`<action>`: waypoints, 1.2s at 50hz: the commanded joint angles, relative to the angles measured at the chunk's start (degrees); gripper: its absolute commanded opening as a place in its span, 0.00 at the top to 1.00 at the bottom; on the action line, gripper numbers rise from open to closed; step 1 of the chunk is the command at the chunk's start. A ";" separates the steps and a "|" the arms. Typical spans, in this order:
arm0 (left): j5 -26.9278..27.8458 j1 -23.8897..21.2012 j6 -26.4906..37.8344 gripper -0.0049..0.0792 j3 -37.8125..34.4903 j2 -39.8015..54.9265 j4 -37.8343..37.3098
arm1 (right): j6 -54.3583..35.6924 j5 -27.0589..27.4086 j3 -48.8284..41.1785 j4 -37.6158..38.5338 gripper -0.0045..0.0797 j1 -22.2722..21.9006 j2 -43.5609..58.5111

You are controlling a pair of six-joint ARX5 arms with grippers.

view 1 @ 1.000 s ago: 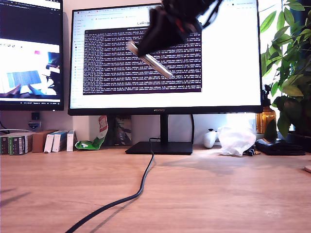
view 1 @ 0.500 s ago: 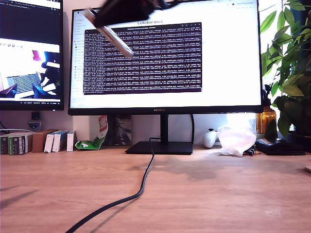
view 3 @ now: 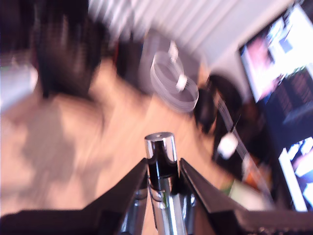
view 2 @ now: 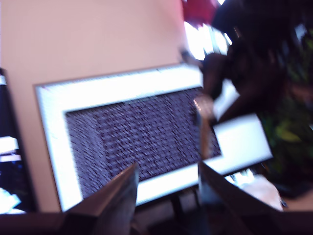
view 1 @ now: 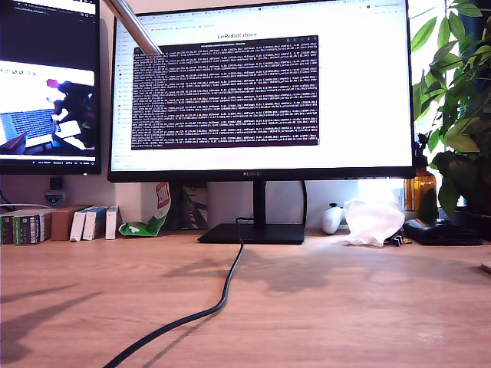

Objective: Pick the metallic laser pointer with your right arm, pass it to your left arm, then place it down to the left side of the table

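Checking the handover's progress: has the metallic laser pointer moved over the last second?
Yes. The metallic laser pointer has travelled toward the exterior view's left and upward across the big monitor, from its upper middle to its top left corner.

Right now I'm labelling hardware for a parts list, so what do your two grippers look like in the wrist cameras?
My first gripper has two dark, wedge-shaped fingers tapering to points; the picture is blurred, so no markings or cables can be made out. My second gripper has two black, angular fingers of similar pointed shape, with shiny metallic parts low between them. The exterior view shows neither gripper's body.
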 commanded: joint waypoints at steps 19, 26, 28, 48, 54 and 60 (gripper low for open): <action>1.99 -5.57 3.34 0.53 7.50 18.40 12.59 | 7.26 -4.33 2.19 1.18 0.96 3.13 0.00; 2.38 -6.49 3.34 0.53 10.25 21.55 13.68 | 7.32 -5.53 2.19 0.90 0.96 3.17 0.00; 2.40 -6.71 3.34 0.53 11.06 22.36 14.27 | 7.32 -5.97 2.19 0.63 0.96 3.26 0.00; 5.46 -7.98 3.13 0.53 17.38 27.39 15.52 | 7.32 -6.67 2.19 -0.66 0.96 3.89 0.00; 5.46 -9.18 3.15 0.53 18.53 27.58 15.54 | 7.32 -6.67 2.19 -1.09 0.96 3.89 0.00; 5.81 -9.68 3.13 0.54 19.32 27.54 15.89 | 7.30 -6.82 2.19 -1.42 0.96 3.89 0.02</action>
